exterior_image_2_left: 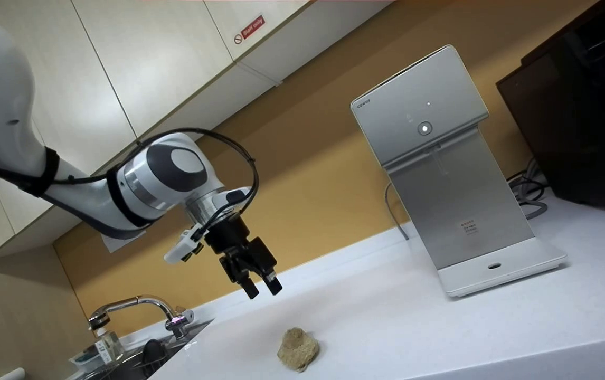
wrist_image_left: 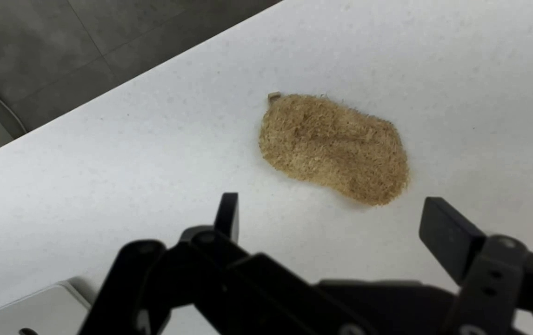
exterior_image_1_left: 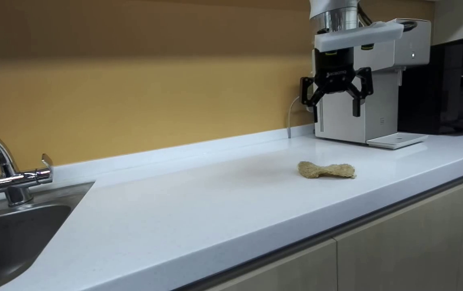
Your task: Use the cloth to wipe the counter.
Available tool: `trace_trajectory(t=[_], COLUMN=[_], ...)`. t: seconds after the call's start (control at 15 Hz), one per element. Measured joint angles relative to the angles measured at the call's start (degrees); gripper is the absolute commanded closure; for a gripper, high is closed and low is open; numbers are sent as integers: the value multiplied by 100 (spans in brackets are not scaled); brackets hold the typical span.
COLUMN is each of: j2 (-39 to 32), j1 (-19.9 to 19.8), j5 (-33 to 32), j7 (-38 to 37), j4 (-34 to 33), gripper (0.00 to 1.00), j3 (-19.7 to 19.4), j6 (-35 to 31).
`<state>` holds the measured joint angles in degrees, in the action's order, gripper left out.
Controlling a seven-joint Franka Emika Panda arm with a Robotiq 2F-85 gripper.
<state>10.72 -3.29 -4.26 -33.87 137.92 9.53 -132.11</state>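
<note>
White counter point(exterior_image_1_left: 183, 210) runs beneath a yellow wall point(exterior_image_1_left: 154, 97), with the sink point(exterior_image_1_left: 17, 234) at its left and a silver water dispenser point(exterior_image_2_left: 455, 206) at its right. Between the two lies a fibrous tan scrubber point(wrist_image_left: 334, 149), which I take for the cloth; nothing touches it but the counter. Higher up, well apart from it, hangs the gripper point(exterior_image_1_left: 335, 112), fingers spread with nothing between them. Picking up looks like the step to come, and trouble could start there: in the wrist view the scrubber's length lies roughly along the line between the fingers, so coming straight down at this angle might set a fingertip on one end. A pinch across its narrower way should be safer, though it lies low: too high a grip would likely slip off, too deep a one could jam the fingertips against the counter. A loose hold might also let it twist out once pressed for wiping. Of the edges, the near one seems likeliest to cost the cloth, since floor point(wrist_image_left: 52, 51) shows beyond it; the white upstand point(exterior_image_1_left: 191, 152) bounds the far side, and the dispenser's drip tray point(exterior_image_2_left: 529, 258) juts out on the right, where a careless sweep could knock it. The longest run for strokes goes left, best ended short of the sink.
</note>
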Motion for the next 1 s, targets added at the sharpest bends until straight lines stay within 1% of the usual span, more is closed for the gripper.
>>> trace_trajectory(t=[0.33, 0.4, 0.47, 0.6, 0.67, 0.73, 1.0], j2=[-730, -873, -1006, -1221, -1308, -1381, -1541], j1=[210, 237, 260, 296, 310, 326, 387], j5=[85, 84, 84, 86, 94, 102, 239], j7=[163, 166, 166, 166, 166, 166, 163], j4=[-4, -8, -18, -39, -47, -51, -57], gripper=[0, 3, 25, 29, 36, 45, 72], j3=[-83, -121, -165, -262, -309, -357, -502], j6=[-474, -562, -643, -788, -875, -952, -1349])
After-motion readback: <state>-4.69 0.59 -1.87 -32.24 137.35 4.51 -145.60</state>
